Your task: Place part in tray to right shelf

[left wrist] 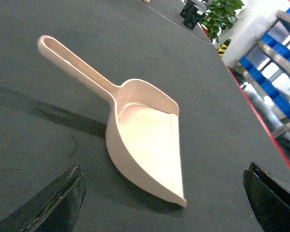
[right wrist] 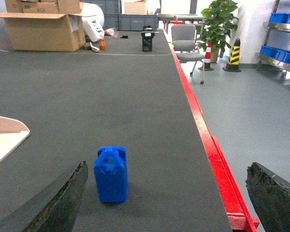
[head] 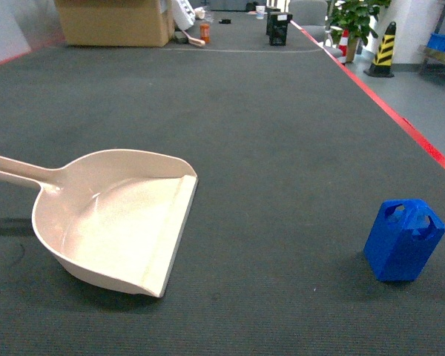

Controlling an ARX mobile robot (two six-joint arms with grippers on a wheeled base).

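My left tool (left wrist: 164,205) hangs with jaws spread wide, gripping nothing, above the tray (left wrist: 150,145) lying flat on the dark desk (head: 267,119), its handle pointing away. My right tool (right wrist: 169,203) is likewise released, the part (right wrist: 111,174) standing upright just ahead of its left finger. The 2 items sit well apart. Steel racking with blue crates (right wrist: 280,50), possibly the right shelf, shows beyond the red edge.

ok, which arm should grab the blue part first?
Right. The part stands upright just ahead of the open right gripper, nearer its left finger; the left gripper faces the empty tray.
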